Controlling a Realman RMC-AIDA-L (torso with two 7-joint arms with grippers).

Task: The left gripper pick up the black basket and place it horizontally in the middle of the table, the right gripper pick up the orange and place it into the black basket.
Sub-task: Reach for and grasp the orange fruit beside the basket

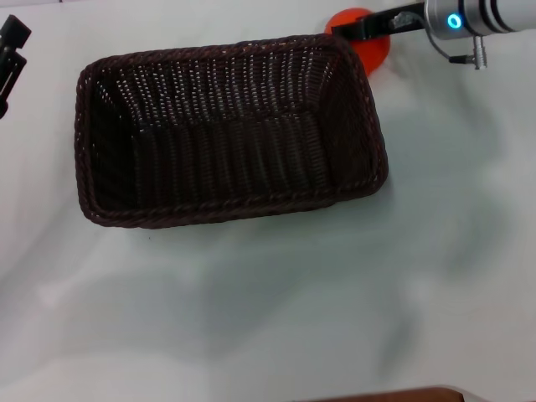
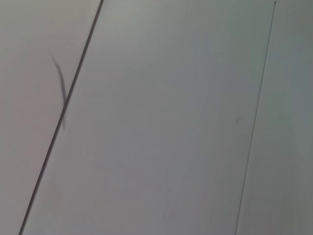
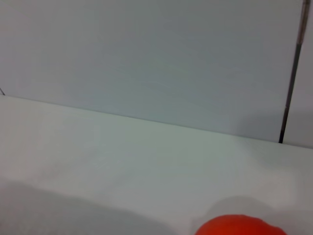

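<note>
**Head and wrist views: woven basket at table centre, right gripper at the orange**

The large rectangular woven wicker basket (image 1: 230,130), very dark brown-black with a braided rim and sloping sides, lies on the flat white tabletop (image 1: 276,310) with its long side running across the head view, slightly tilted so that the end toward 3 o'clock sits higher in the picture. Its opening faces up and its woven floor is bare.

The small bright orange-red fruit (image 1: 362,40) rests on the table just beyond the basket's far corner, at about 1 o'clock from the basket's centre. It is close against the rim there and outside the basket. Part of it is hidden behind the rim and the gripper.

The black right gripper tip (image 1: 368,27), carried on a silver-grey metal arm (image 1: 486,15) with a glowing cyan ring light (image 1: 454,21), reaches in from 2 o'clock and overlaps the top of the orange. Whether its pincer is released or clenched on the fruit cannot be told. The right wrist view shows the orange (image 3: 239,225) at one edge, on the white surface before a pale wall.

The black blocky left gripper (image 1: 10,54) is at the 10 o'clock edge, well apart from the basket; its pincer state cannot be told. The left wrist view shows only pale panels with thin dark seams.
</note>
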